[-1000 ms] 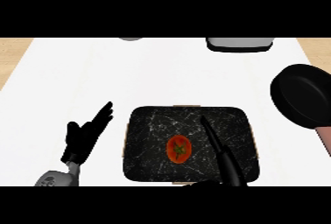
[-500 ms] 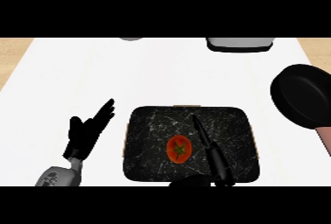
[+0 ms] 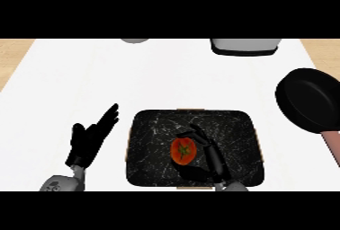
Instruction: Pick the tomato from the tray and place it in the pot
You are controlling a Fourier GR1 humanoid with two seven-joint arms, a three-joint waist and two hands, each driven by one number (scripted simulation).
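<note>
Currently the tomato (image 3: 184,151) sits near the middle of the dark marbled tray (image 3: 232,123), with the right robot hand (image 3: 211,152) over the tray on the tomato's right side, fingers curling round the top of the fruit toward its far side. Contact looks likely, but a closed grasp isn't confirmed; call it half-closed around the tomato, not yet lifted. Left robot hand (image 3: 90,141) rests open on the white tabletop (image 3: 133,76) left of the tray, fingers straight. Risks: the round tomato could roll or squirt out sideways if the fingers close off-centre, and the tray's slick-looking surface would not stop it. The dark pot (image 3: 312,103), well apart at the right edge, means a long carry. Its pink handle (image 3: 332,143) lies along that path and could get clipped.
</note>
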